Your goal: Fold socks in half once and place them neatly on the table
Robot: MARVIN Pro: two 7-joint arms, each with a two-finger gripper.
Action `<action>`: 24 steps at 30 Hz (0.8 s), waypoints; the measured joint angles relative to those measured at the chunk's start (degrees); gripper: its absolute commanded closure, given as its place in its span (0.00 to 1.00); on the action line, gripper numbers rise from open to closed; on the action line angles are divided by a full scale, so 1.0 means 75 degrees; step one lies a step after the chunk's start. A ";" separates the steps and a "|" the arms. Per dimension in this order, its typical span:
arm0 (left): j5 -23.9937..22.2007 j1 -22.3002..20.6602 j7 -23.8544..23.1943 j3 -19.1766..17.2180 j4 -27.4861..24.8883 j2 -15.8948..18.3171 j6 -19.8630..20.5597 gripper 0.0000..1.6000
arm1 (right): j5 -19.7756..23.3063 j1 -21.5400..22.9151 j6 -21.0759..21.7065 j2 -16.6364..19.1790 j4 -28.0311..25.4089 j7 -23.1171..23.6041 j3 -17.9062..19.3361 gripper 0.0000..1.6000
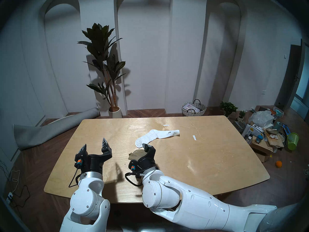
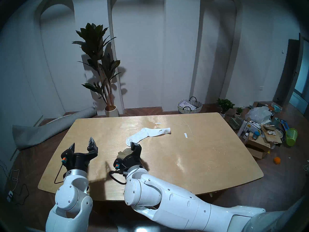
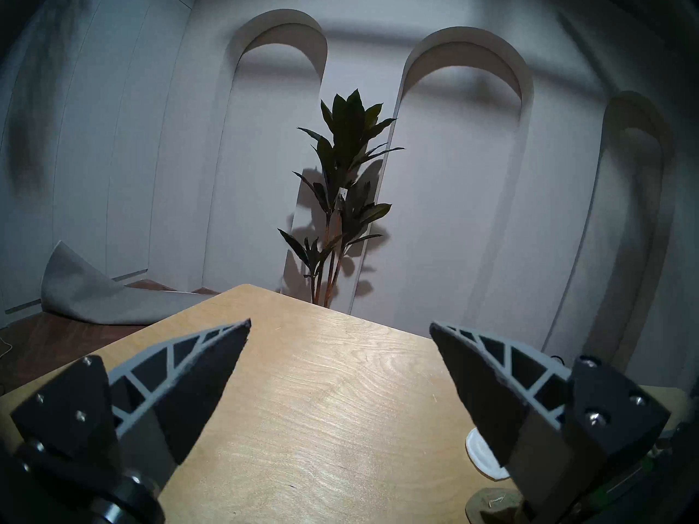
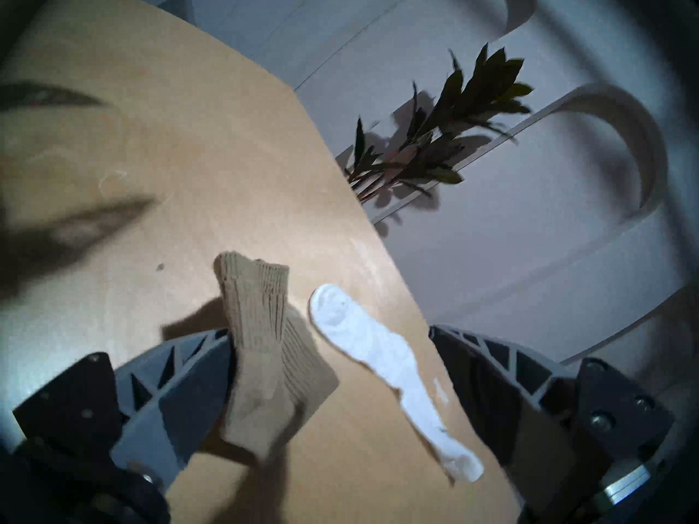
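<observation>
Khaki sock (image 4: 264,345) bunched at bench (image 1: 209,159) centre, against one finger of the wide-spread right hand (image 4: 329,360); not pinched. White sock (image 1: 157,137) flat just beyond. Soft, light, floppy (likely clings); best pinched at cuff edge. Left hand (image 1: 95,144) wide, empty.

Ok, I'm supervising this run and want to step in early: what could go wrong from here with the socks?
1. The olive sock looks caught against one finger of the open right hand; pulling away might drag and rumple it.
2. The white sock, not yet folded, has its toe close beside the olive one, so that hand could snag or shift it.
</observation>
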 measured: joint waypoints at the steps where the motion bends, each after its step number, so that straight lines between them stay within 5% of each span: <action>1: 0.0011 -0.0005 0.0000 0.0009 0.0000 0.0003 0.0018 0.00 | 0.0115 0.0002 0.0082 -0.0008 0.0000 0.0117 0.0054 0.00; 24: 0.0140 -0.0018 0.0172 0.0103 -0.0043 0.0017 0.0062 0.00 | 0.1501 -0.0043 0.0704 -0.0399 -0.0280 0.0965 0.0852 0.00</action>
